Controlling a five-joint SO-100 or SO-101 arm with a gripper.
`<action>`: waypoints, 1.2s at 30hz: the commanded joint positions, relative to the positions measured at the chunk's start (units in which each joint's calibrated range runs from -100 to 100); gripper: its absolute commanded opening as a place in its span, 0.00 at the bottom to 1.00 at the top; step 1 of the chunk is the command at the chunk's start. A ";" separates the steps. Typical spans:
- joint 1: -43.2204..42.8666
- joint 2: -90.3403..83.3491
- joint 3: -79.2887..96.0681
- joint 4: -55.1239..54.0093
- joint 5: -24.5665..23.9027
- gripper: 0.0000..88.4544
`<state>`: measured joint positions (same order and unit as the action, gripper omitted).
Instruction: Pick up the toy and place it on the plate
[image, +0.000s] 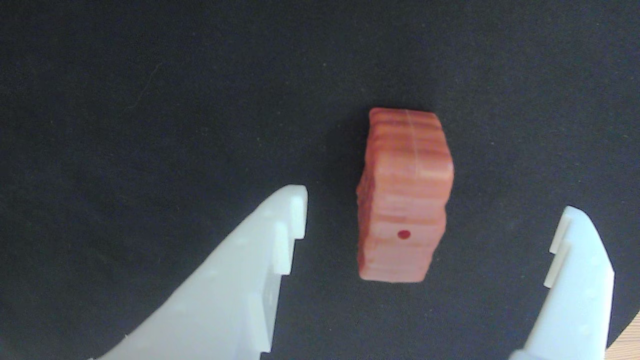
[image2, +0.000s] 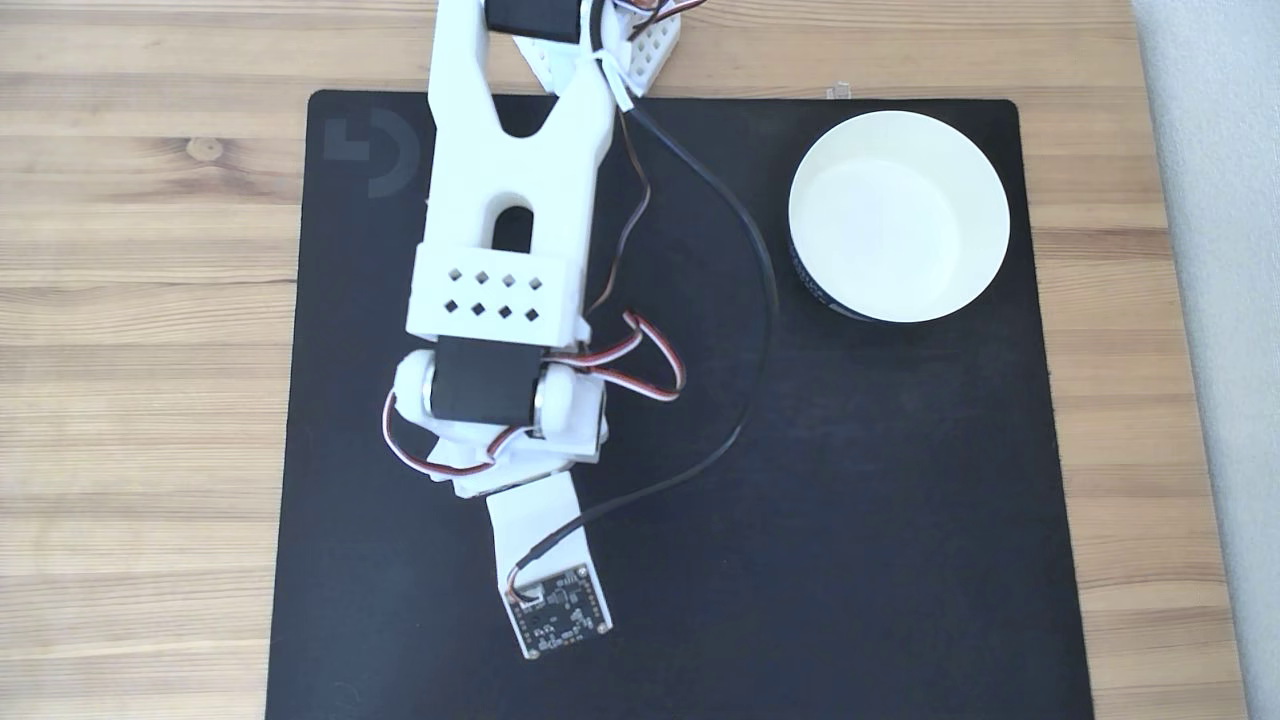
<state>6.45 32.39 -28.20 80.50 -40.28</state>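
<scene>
In the wrist view the gripper (image: 430, 210) stands with its jaws spread wide, one white finger (image: 240, 280) at lower left and the other at lower right, neither touching anything. The toy (image: 405, 195), a reddish-brown blocky piece with a small dark red dot near its lower end, lies on the black mat (image: 150, 100) in the gap between the fingertips, nearer the right of centre, with bare mat on both its sides.

The fixed view looks down on the white arm (image2: 500, 200) reaching from the top edge toward the bottom, its camera board (image2: 558, 610) lowest; from here the arm hides the jaws and the toy. The plate (image2: 985, 180), a round white dish, sits on the mat's upper right corner, well apart from the arm. A black cable (image2: 745, 270) loops across the mat between them. Wooden table (image2: 140, 350) surrounds the mat; broad open mat lies to the right and below.
</scene>
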 joint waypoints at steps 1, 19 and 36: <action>-0.22 1.50 -1.86 -0.48 -0.22 0.39; -0.13 6.58 -2.13 -0.74 -0.17 0.30; -0.13 6.67 -2.04 -0.14 0.04 0.03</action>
<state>6.78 38.88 -29.90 79.74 -40.28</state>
